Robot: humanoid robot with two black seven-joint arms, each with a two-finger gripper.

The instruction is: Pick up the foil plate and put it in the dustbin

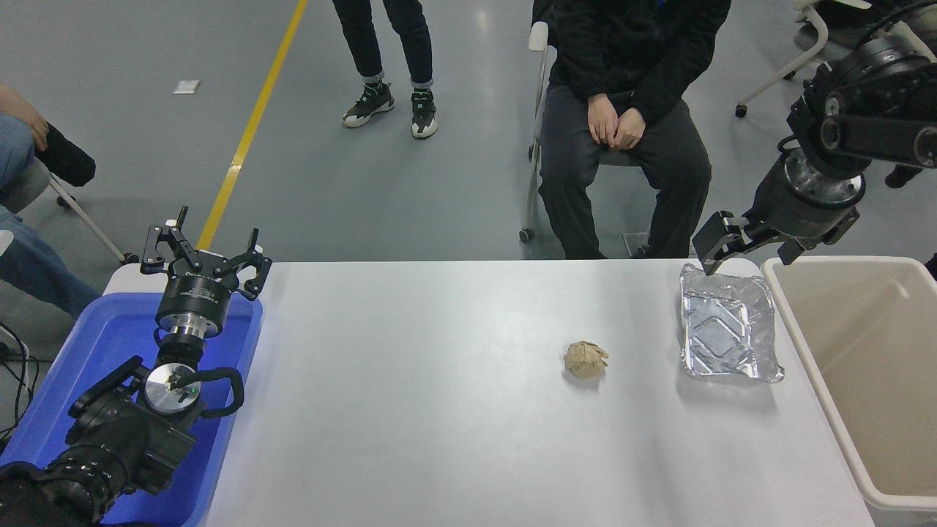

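The foil plate point(725, 326), silver and crinkled, lies flat on the white table point(439, 424) near its far right corner. Right beside it stands the beige dustbin point(809, 366), its open top level with the table's right edge. My right gripper point(750, 252) comes in from the upper right and hangs well above the table, open, with nothing between its fingers. My left gripper point(201, 249) is parked open at the lower left.
A crumpled tan paper ball point(585, 359) sits left of the plate. A blue bin point(95, 351) lies under the left arm. A seated person point(622, 124) faces the table's far edge; another person point(388, 73) stands further back.
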